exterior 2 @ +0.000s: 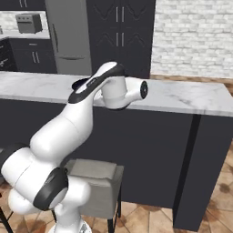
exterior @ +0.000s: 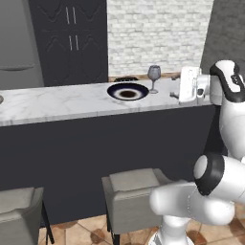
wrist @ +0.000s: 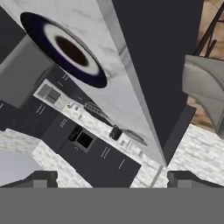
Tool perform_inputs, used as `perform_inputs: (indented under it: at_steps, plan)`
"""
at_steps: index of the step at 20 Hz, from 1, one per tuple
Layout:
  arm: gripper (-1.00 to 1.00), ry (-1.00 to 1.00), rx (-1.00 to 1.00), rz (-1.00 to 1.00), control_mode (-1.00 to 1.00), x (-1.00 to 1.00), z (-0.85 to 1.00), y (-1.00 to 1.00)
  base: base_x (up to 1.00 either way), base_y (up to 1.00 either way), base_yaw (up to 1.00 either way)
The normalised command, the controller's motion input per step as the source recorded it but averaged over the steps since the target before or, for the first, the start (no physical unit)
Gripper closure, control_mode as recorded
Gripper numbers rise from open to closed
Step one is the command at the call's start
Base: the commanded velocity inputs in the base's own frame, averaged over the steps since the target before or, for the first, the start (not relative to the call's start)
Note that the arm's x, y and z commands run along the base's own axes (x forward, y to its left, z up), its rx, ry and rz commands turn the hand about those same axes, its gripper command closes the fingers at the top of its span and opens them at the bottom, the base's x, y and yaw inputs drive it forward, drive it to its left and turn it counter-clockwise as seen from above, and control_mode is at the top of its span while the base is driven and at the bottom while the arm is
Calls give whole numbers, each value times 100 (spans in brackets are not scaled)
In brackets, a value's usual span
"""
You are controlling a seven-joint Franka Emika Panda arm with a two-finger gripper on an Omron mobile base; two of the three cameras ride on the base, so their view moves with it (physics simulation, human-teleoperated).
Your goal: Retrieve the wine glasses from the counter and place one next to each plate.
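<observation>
Claw (wrist: 112, 179) stands released, its two dark fingertips (wrist: 41, 178) wide apart and nothing between them. From the hand view it looks along the marble counter (wrist: 109, 83), with a plate (wrist: 65, 50) lying on the stone ahead of the tips and clear of them. From the left base view the white hand (exterior: 190, 85) hangs over the right end of the counter (exterior: 57, 103), just right of a glass (exterior: 154, 77) and not touching it. That glass stands upright on its foot, just beside the plate (exterior: 128, 91) on its right and slightly farther back. The plate is dark-rimmed with a pale ring and a dark middle, and it sits near the far edge of the stone. I can make out one glass and one plate from here; the arm (exterior 2: 91, 104) crosses the counter in the right base view and hides what lies behind it. Below the near side of the counter stand two grey stools (exterior: 131, 198), one in the middle and one at the left. Dark cabinets (exterior: 72, 40) and a pale brick wall (exterior: 158, 33) rise beyond the counter, with a grey fridge (exterior 2: 68, 36) to the left of the cabinets.
</observation>
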Motion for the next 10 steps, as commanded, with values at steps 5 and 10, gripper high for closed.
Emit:
perform_inputs:
  at_steps: [5,10]
  plan:
    - [-100,0,0,0,100,0,0,0,-3,-70,0]
    - [-100,0,0,0,100,0,0,0,-96,-97,0]
